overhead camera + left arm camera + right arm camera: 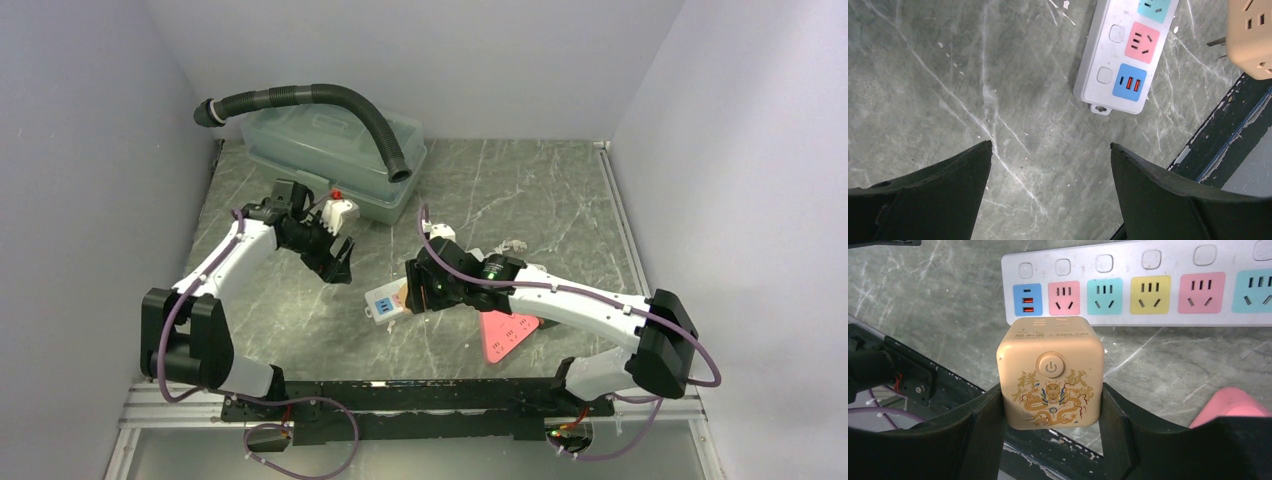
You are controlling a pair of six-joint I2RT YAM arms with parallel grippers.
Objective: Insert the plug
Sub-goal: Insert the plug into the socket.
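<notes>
Right gripper (1050,390) is clamped on the cube plug (1050,372), one finger on each side face. The cube is beige, with a gold dragon print and a round power button facing the wrist camera. It is held off the table (540,190), not inserted.

The power strip (1138,290) lies flat at 12 o'clock of the cube in the right wrist view: white, with a blue USB block at its end, then pink, teal, yellow, pink and teal sockets. The cube sits closest to the USB, pink and teal end.

In the left wrist view the cube's metal prongs point at the strip but stay apart from it.

Left gripper (1050,145) is wide open with nothing between the fingers, over bare table. The strip's USB end is at 4 o'clock of it.

A pink item (505,335) is at 4 o'clock of the right gripper, partly under the arm. A clear lidded box (330,150) sits at the table's 11 o'clock, with a black hose (330,97) across its lid.
</notes>
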